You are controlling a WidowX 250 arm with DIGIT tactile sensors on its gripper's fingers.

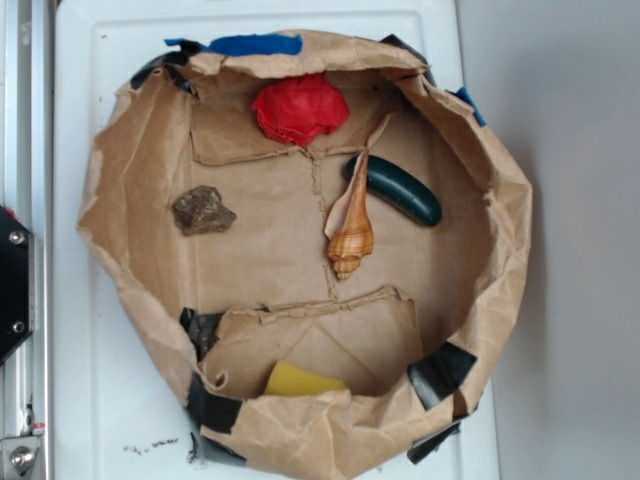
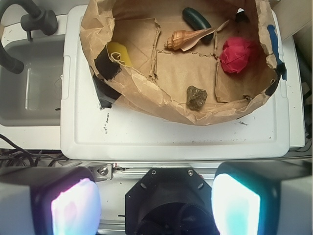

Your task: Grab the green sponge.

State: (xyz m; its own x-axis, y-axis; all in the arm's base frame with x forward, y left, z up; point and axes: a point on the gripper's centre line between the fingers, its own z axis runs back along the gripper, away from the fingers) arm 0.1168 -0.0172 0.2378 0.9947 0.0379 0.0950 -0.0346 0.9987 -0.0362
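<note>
The green sponge (image 1: 300, 380) is a small mustard-yellow foam block lying at the near edge of the brown paper nest (image 1: 140, 190), partly hidden by the paper rim. In the wrist view the green sponge (image 2: 120, 53) sits at the nest's left side beside black tape. My gripper (image 2: 155, 203) is high above the robot base, well back from the nest, its two pads wide apart with nothing between them. The gripper does not show in the exterior view.
Inside the nest lie a red paper wad (image 1: 300, 108), a brown rock (image 1: 203, 211), a tan spiral shell (image 1: 351, 235) and a dark green cucumber-shaped oblong (image 1: 400, 190). The nest rests on a white board (image 2: 171, 137). In the wrist view a grey sink (image 2: 29, 93) lies left of the board.
</note>
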